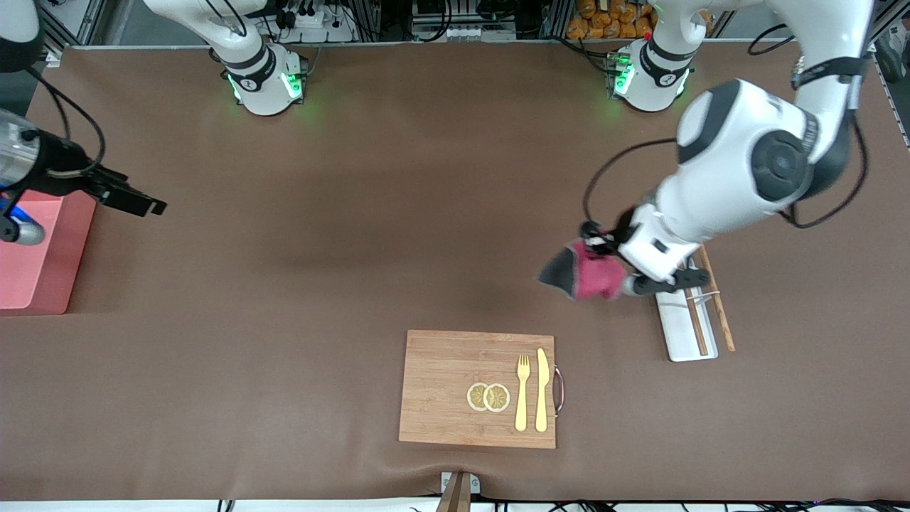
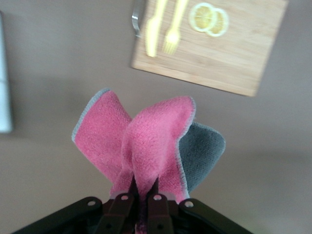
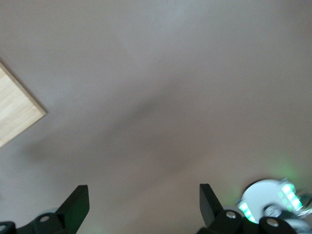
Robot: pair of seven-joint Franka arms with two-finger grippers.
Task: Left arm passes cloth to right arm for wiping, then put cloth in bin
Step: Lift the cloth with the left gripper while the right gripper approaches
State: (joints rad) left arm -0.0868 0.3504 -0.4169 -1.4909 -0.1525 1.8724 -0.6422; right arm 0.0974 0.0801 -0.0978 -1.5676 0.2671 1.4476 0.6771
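**Cloth held aloft by the left pincer, right pincer spread wide by the bin**

Start at the right arm's end of the desk [image 1: 355, 213]. There you see the bin [image 1: 43, 256], a pink box sitting against that edge, about midway between the robots' edge and the camera's edge. The right arm [image 1: 28, 160] comes in over it, and your right pincer [image 1: 138, 203] hangs in the air just past the bin's wall, over bare brown desk. Its fingers [image 3: 75, 207] stand wide apart with nothing between them, as the right wrist view shows.

Moving along, the wooden board [image 1: 455, 387] lies close to the camera's edge, near the middle of it. On the board you find two lemon slices [image 1: 488, 397] touching each other, then a yellow fork [image 1: 522, 391] and a yellow knife [image 1: 542, 390] lying side by side, with a metal handle [image 1: 558, 390] on the board's edge nearest the left arm's end.

Next comes the cloth [image 1: 593, 274]: crimson, with its grey reverse showing at one drooping corner. It is off the desk, pinched in your left pincer [image 2: 141, 195], whose fingers are closed tight on a bunched fold. The left arm [image 1: 739, 178] holds it over bare desk, beside the white tray [image 1: 682, 334].

That tray lies toward the left arm's end, with chopsticks [image 1: 714, 299] across it.
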